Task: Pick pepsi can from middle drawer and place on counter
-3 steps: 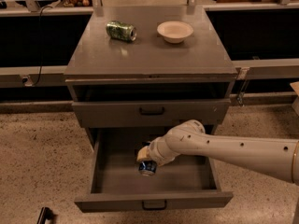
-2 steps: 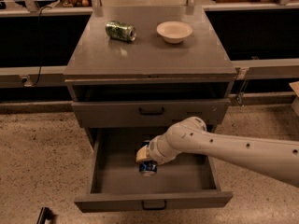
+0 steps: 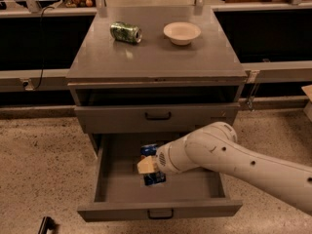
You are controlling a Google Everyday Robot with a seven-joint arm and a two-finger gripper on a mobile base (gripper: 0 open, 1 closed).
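Observation:
The pepsi can, blue, is lifted off the floor of the open middle drawer, the lowest front of the cabinet, which is pulled out. My gripper is closed on it, right over the can's middle; blue shows above and below its tan tip. My white arm comes in from the lower right and hides the drawer's right half. The grey counter is the cabinet's top, above the drawer.
A green can lies on its side at the counter's back left. A white bowl stands at the back right. The alike drawer front above is pushed in. Speckled floor surrounds the cabinet.
The arm has clearly risen and turned. The gripper stays over the pepsi can, and the can has risen with it.

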